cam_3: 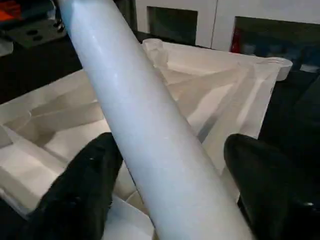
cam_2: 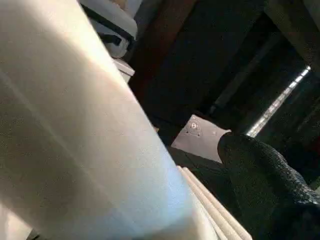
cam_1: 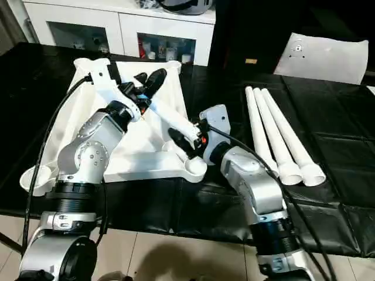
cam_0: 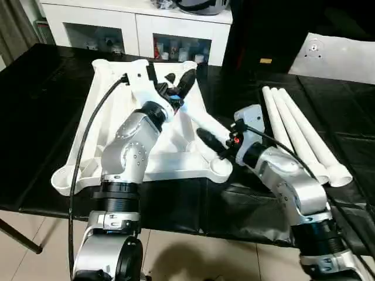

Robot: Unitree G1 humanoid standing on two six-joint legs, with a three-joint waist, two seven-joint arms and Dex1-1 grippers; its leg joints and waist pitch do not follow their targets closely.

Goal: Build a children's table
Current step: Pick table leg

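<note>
One leg (cam_0: 199,120) slants over the tabletop (cam_0: 176,161), pinched by the left claw (cam_0: 176,88). Right claw (cam_0: 215,142) spread, straddling the leg. Three legs (cam_0: 302,134) lie beside the tabletop.

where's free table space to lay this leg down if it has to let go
Bare black table lies left of the tabletop, and between the tabletop and the three spare legs. The tabletop's near right corner is crowded: the right gripper and the held leg's lower end are there.
</note>
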